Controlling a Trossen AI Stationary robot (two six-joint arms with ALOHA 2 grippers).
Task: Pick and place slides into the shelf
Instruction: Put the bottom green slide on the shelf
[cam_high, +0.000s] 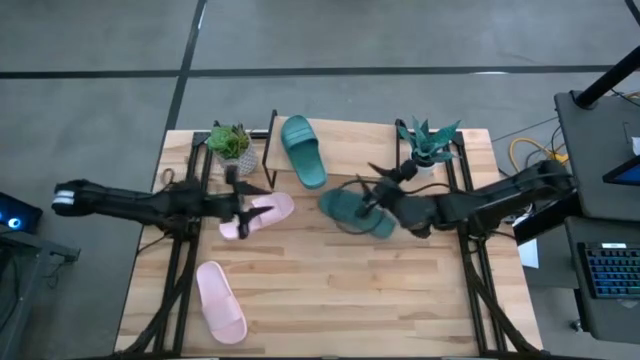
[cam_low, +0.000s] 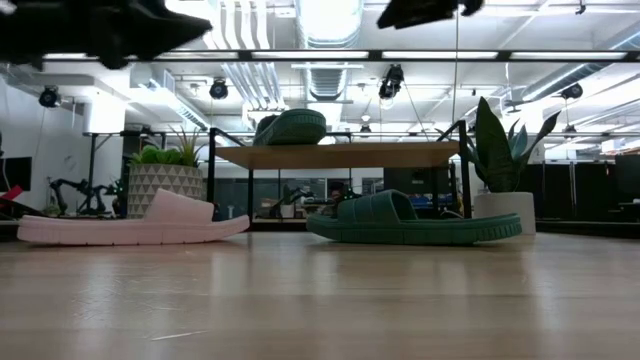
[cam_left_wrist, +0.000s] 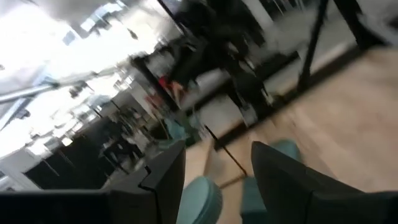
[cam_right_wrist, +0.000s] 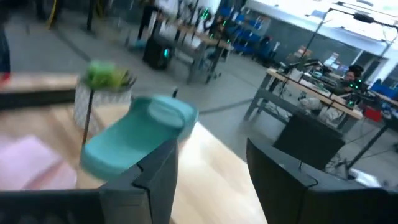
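Observation:
One teal slide (cam_high: 303, 150) lies on top of the shelf (cam_high: 370, 140), toward its left end, and shows in the low view as the slide (cam_low: 292, 127) on the plank (cam_low: 340, 155). A second teal slide (cam_high: 355, 212) rests sole-down on the table in front of the shelf. A pink slide (cam_high: 258, 215) lies left of it, and another pink slide (cam_high: 220, 300) lies near the front left. My left gripper (cam_high: 255, 195) hovers open above the nearer-centre pink slide. My right gripper (cam_high: 372, 185) hovers open above the teal slide on the table. Both are well above the tabletop.
A potted plant (cam_high: 232, 145) stands at the shelf's left end and a spiky one (cam_high: 428, 145) at its right end. Black frame struts run along both table sides. Bare wood (cam_high: 350, 290) stretches across the near half of the table.

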